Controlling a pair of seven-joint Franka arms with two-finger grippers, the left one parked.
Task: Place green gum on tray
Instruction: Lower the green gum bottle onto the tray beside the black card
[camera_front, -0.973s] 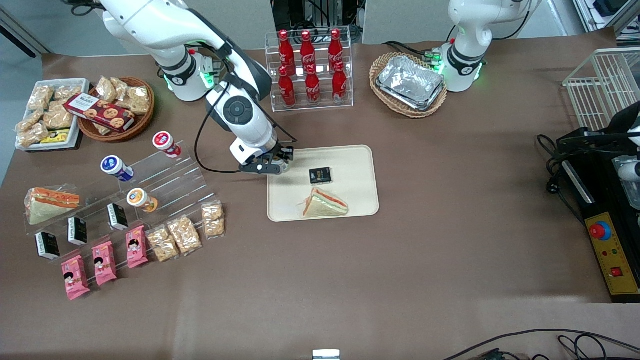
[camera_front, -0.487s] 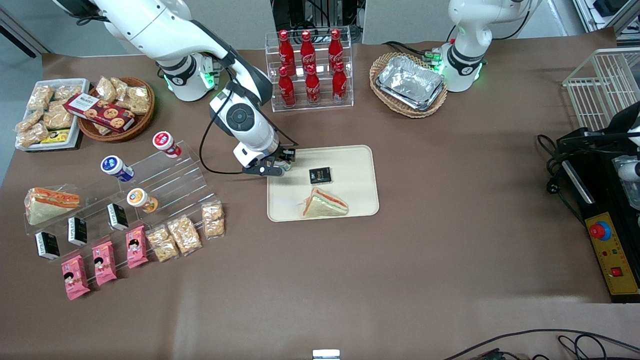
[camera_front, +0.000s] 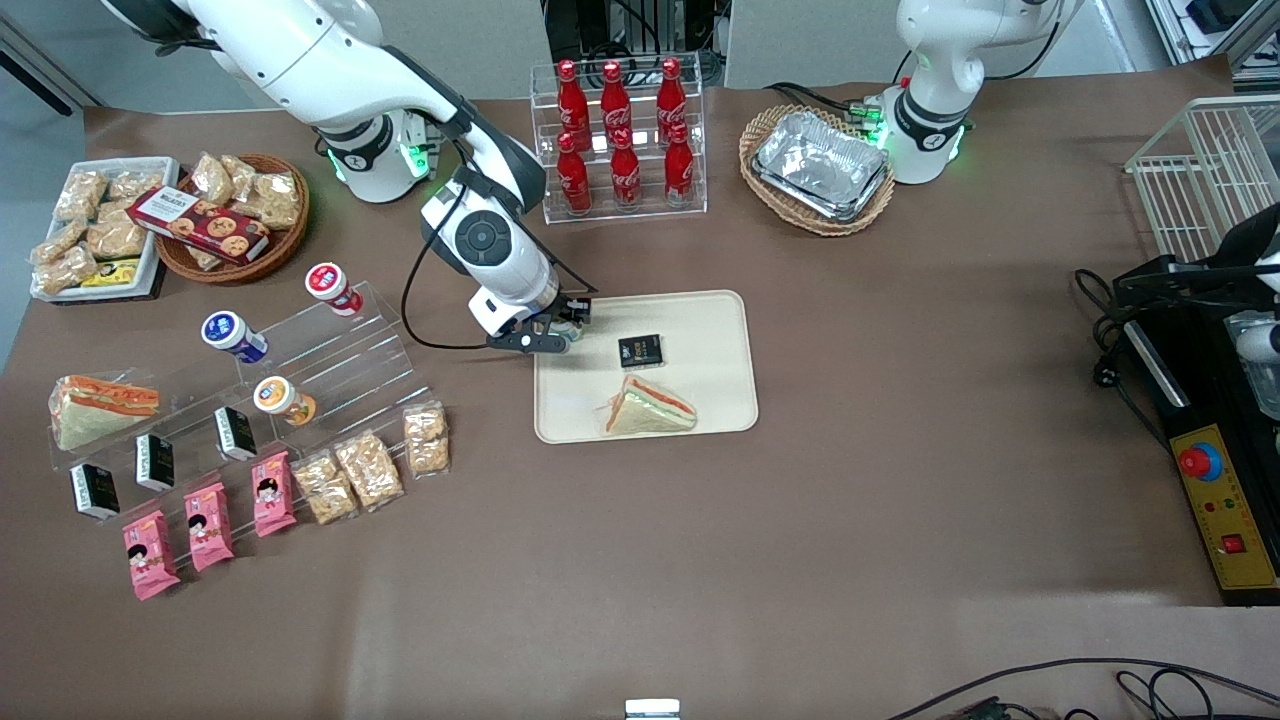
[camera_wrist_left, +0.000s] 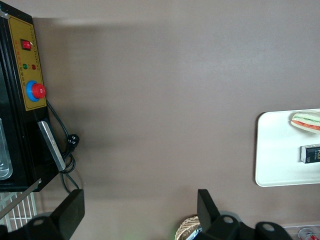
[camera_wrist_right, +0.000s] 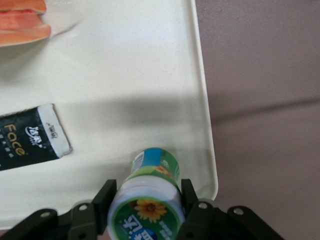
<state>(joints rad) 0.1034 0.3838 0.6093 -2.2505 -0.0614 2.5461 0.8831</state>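
Gripper (camera_wrist_right: 146, 206) low over a corner of the tray (camera_front: 715, 325), at the tray's end toward the working arm and on its edge farther from the front camera. Fingers (camera_wrist_right: 104, 197) clamped on the green gum (camera_wrist_right: 148, 192), one on each side of the white lid. Bottle upright, base down inside the low rim; touching the tray floor or just above it, cannot tell. In the front view, gripper (camera_front: 557, 330) mostly hiding the bottle.

On the tray too: a small black packet (camera_front: 640, 350) near the middle, just beside the gum but apart from it, and a triangular sandwich (camera_front: 650, 408) nearer the front camera. Same packet (camera_wrist_right: 31, 137) and the sandwich's edge (camera_wrist_right: 22, 20) visible from the right wrist.

Toward the working arm's end of the table: a clear stepped stand (camera_front: 330, 345) with a red-lidded bottle (camera_front: 332, 288), a blue-lidded bottle (camera_front: 233, 335) and an orange-lidded bottle (camera_front: 282, 399). Farther from the front camera than the tray: a clear rack of red cola bottles (camera_front: 620, 135).
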